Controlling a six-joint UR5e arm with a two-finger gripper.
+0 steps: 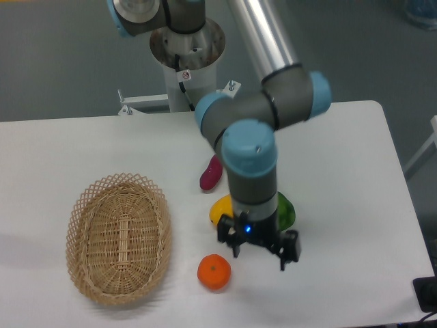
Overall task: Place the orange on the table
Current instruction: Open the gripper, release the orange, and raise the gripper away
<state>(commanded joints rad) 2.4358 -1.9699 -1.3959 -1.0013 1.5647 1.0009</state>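
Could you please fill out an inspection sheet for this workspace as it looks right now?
Surface: white table, smooth, rounded corners.
Job's things: orange rests on the table, right of the basket, free of the claw.
Clutter: wicker basket; yellow fruit, green vegetable and dark red item, partly hidden by the arm.
Grippers: claw open, holding nothing, right of the orange.
Cables: black cable on the arm's pedestal.
Surroundings: grey floor.

Bright orange orange (214, 271) on the white table (355, 171); tan open-weave wicker basket (118, 236) at left; yellow fruit (220, 208), magenta-purple vegetable (210, 174) and green vegetable (286, 212) by the grey, light-blue-capped arm (251, 147); black gripper (258, 247)
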